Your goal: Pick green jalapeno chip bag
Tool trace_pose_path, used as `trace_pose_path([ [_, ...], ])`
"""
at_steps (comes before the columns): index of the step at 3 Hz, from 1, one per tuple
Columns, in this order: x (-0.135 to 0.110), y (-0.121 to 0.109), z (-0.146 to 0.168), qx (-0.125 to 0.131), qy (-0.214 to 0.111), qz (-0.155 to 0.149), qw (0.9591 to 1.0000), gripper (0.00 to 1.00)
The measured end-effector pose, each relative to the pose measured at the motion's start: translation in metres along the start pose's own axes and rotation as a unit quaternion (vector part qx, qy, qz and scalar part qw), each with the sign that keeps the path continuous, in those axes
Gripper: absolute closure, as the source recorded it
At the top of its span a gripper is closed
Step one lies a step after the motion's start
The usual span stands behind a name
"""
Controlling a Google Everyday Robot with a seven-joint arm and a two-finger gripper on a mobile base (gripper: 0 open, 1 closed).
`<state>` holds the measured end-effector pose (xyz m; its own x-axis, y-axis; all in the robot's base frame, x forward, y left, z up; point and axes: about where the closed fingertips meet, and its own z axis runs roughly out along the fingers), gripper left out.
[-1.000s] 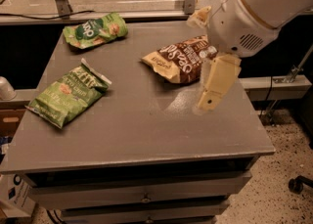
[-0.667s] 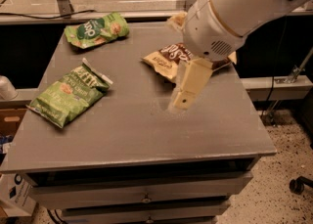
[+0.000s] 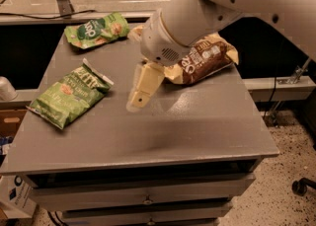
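Note:
The green jalapeno chip bag (image 3: 70, 94) lies flat near the left edge of the grey table (image 3: 197, 131). It is olive-green and crinkled, with pale lettering and a whitish top edge. My gripper (image 3: 138, 97) hangs above the middle of the table, to the right of the bag and apart from it. It points down and holds nothing. The white arm comes in from the upper right.
A smaller bright green bag (image 3: 97, 30) lies at the back left. A brown and cream bag (image 3: 205, 58) lies at the back right, partly behind my arm. Drawers sit under the table front. A chair wheel (image 3: 298, 186) is on the floor at right.
My arm and gripper have moved left across the table, from beside the brown bag toward the green jalapeno bag. The bags have not moved.

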<state>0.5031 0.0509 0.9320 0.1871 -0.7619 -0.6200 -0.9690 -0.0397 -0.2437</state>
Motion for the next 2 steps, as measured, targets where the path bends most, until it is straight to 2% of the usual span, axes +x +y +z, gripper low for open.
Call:
trace_pose_path([
  [1, -0.009, -0.007, 0.038, -0.023, -0.020, 0.015, 0.9994, 0.00],
  [2, -0.014, -0.016, 0.081, -0.046, -0.034, 0.046, 0.9973, 0.00],
])
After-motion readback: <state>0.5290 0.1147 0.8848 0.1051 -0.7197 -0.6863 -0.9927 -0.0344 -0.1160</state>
